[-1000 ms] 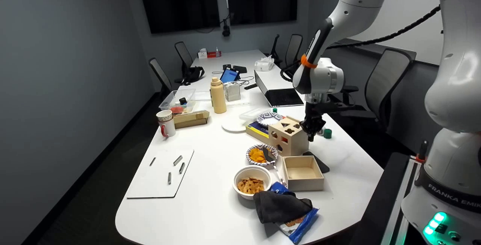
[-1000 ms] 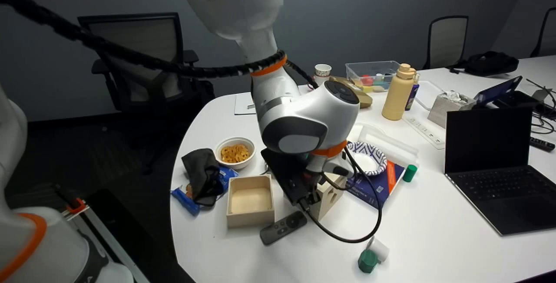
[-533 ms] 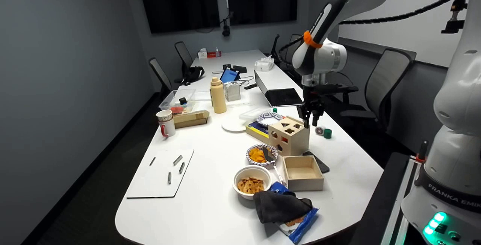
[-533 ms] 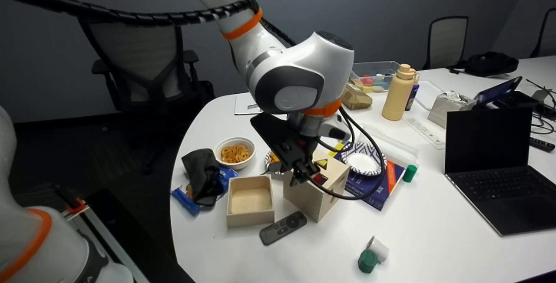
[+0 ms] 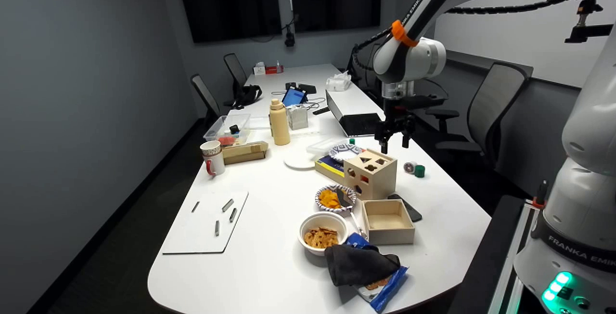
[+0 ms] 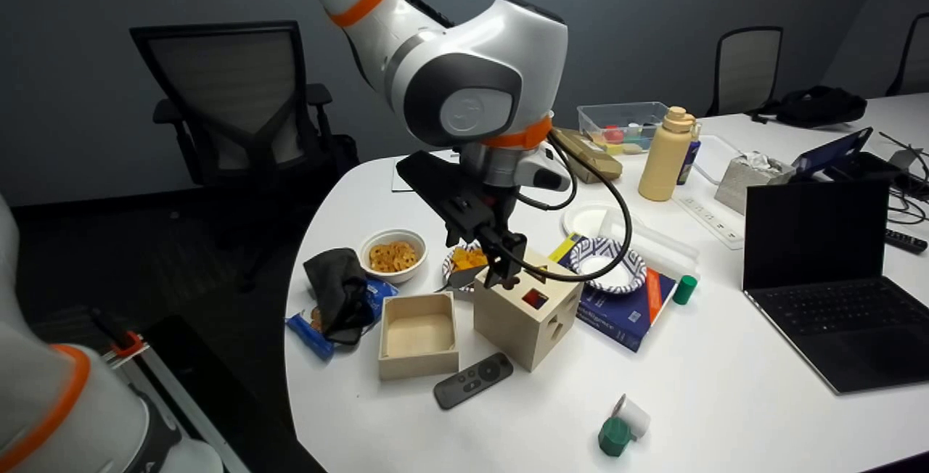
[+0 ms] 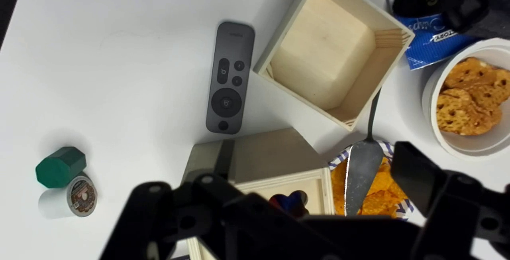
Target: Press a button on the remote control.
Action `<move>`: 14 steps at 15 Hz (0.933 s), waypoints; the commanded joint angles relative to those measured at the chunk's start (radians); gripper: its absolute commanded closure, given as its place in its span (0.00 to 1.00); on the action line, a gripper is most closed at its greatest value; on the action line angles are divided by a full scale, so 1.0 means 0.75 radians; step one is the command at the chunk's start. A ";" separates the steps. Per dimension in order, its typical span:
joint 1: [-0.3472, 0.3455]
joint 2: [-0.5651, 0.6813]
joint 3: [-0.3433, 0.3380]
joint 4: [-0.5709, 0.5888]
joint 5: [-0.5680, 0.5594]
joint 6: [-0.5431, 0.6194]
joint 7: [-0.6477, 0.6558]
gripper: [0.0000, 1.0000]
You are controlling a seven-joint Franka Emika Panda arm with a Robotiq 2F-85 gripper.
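The remote control (image 7: pixel 231 78) is a slim dark grey handset with round buttons and a ring pad. It lies flat on the table between a shallow wooden tray and the wooden shape-sorter box, all of its top showing in the wrist view. An exterior view shows the same handset (image 6: pixel 473 380) whole; in an exterior view the tray partly covers the handset (image 5: pixel 409 210). My gripper (image 7: pixel 318 164) hangs in the air above the shape-sorter box, off to the side of the handset. Its fingers (image 7: pixel 416 176) stand wide apart and hold nothing.
The shape-sorter box (image 6: pixel 519 331) stands tall beside the handset. The open wooden tray (image 6: pixel 419 368) is close on its other side. Around lie a cracker bowl (image 6: pixel 417 241), a chips bowl with a spatula (image 7: pixel 363 164), a green block (image 7: pixel 59 168), a white roll (image 7: pixel 65 202) and a laptop (image 6: pixel 816 241).
My gripper has risen from low near the handset and box to above the box, and its fingers have spread from shut to open. The handset looks unmoved.
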 commanded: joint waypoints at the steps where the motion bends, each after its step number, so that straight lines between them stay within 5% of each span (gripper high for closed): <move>1: 0.030 -0.075 -0.033 -0.042 -0.050 -0.042 0.043 0.00; 14: 0.054 -0.081 -0.038 -0.071 -0.045 -0.031 0.038 0.00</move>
